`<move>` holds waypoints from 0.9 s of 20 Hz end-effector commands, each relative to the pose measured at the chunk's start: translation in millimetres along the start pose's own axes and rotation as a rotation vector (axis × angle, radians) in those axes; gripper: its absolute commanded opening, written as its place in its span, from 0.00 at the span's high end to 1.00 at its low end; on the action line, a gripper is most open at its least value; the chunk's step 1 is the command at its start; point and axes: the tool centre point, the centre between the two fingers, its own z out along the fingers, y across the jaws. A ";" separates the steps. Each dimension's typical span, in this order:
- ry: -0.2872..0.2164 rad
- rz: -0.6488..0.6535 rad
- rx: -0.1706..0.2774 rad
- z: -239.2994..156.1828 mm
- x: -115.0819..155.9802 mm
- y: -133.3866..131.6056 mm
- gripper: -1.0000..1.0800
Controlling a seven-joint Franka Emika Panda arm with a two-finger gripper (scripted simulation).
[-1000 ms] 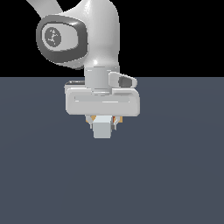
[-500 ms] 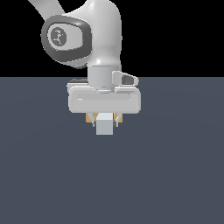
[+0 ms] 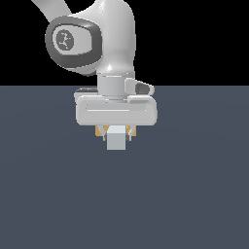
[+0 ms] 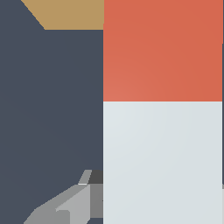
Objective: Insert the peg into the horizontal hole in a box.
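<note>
Over the last second we have carried the peg [image 3: 116, 138] a little higher and nearer the box [image 3: 100, 130], whose tan edges peek out just behind it in the exterior view. Our jaws [image 3: 116, 137] are clenched on the peg's pale grey-white half; its end face points at the camera. In the wrist view the smooth, square-sectioned peg runs red toward the matte tan box [image 4: 70, 14]. The hole is hidden, so alignment remains our guess.

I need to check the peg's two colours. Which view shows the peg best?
The wrist view: the peg fills it lengthwise, red half and pale half both plain. The exterior view shows only its pale end face below the gripper, no red.
</note>
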 end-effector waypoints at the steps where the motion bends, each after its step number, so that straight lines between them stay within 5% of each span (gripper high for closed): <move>1: 0.000 0.000 -0.002 -0.9 1.5 0.5 1.00; 18: 0.000 0.000 -0.006 -2.7 89.9 0.4 1.00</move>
